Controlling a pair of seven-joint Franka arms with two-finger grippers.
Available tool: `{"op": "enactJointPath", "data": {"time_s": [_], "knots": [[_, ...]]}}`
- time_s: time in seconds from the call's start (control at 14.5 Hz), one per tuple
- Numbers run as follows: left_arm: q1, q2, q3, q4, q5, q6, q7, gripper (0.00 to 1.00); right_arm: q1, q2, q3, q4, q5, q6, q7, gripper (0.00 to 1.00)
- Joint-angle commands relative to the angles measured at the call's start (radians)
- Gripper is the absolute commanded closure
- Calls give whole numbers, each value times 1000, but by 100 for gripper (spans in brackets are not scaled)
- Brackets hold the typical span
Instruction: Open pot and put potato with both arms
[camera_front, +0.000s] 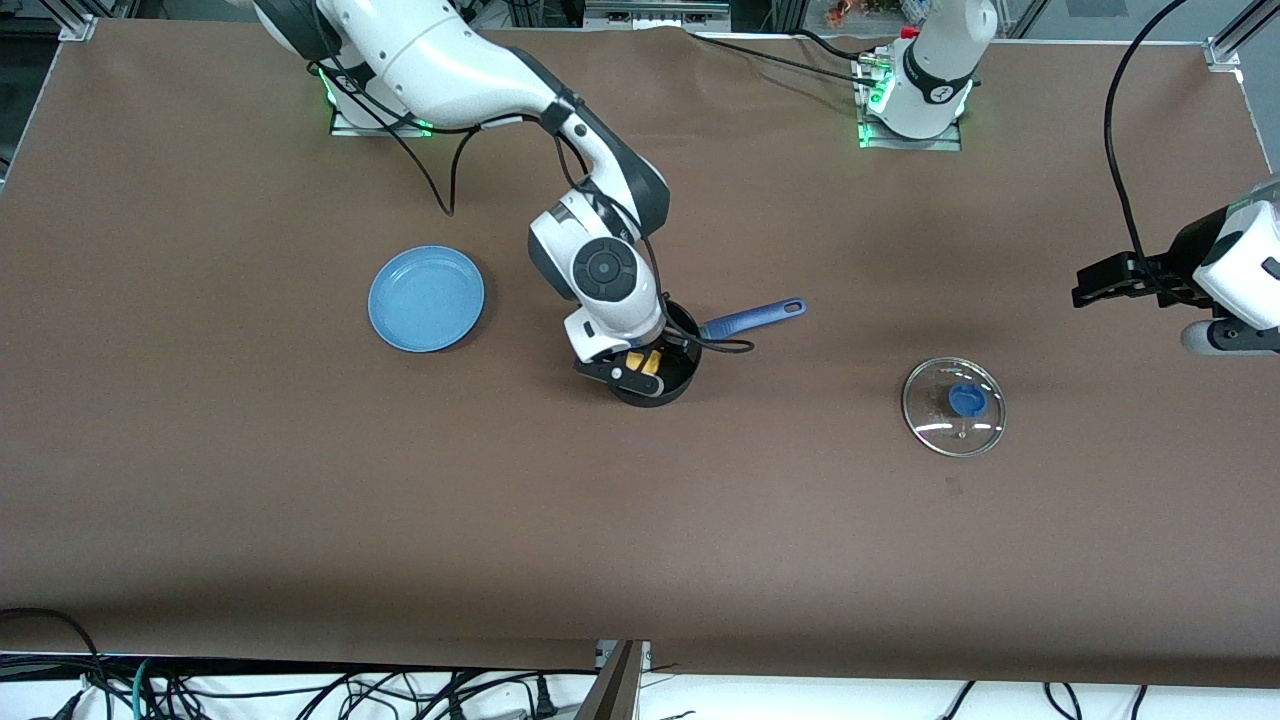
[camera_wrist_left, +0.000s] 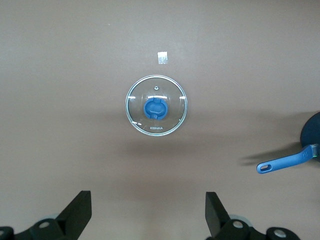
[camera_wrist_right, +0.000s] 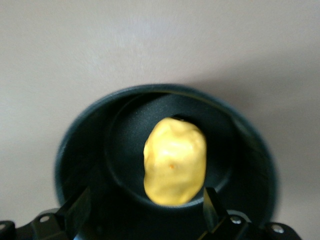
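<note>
1. Right wrist view: the right claw (camera_wrist_right: 145, 212) is hanging just over the pot (camera_wrist_right: 165, 165), its two fingers (camera_wrist_right: 75, 210) spread wide and gripping nothing.
2. The potato (camera_wrist_right: 175, 161) is lying on the pot's black floor, between the spread fingers as seen from above and apart from both of them.
3. In the front view the right claw (camera_front: 625, 368) is sitting at the pot's (camera_front: 668, 385) mouth, with the right arm reaching down from its base at the top of the tabletop (camera_front: 300, 520); slivers of the potato (camera_front: 652, 362) are showing past the fingers.
4. The pot is standing open near the middle of the tabletop, its blue handle (camera_front: 752, 317) pointing toward the left arm's end.
5. The glass lid (camera_front: 954, 406) with its blue knob is lying flat on the tabletop, well apart from the pot, toward the left arm's end and a little nearer the front camera.
6. The left claw (camera_front: 1090, 285) is waiting in the air at that end, over bare tabletop; the left wrist view is showing its fingers (camera_wrist_left: 77, 212) released and wide, looking down on the lid (camera_wrist_left: 156, 105).
7. A light-blue plate (camera_front: 426, 298) is lying toward the right arm's end, well apart from the pot.
</note>
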Motion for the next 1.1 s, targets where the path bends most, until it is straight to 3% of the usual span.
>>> {"op": "enactJointPath", "data": {"time_s": [0.0,0.21,0.48,0.69,0.9,1.03], "knots": [[-4,-5,-2,12,2,-18,-6,0,-36,-150,-37,-20,-6,-134,-9,0],[-4,-5,-2,12,4,-18,-6,0,-97,-264,-92,-22,-6,-296,-134,0],[-4,-3,-2,12,4,-17,-6,0,-113,-385,-285,-34,-2,-460,-459,0],[-4,-3,-2,12,2,-17,-6,0,-129,-488,-425,-115,11,-514,-720,0],[-4,-3,-2,12,5,-17,-6,0,-259,-609,-404,-244,2,-508,-878,0],[-6,-3,-2,12,2,-17,-6,0,-400,-676,-300,-320,-19,-490,-998,0]]}}
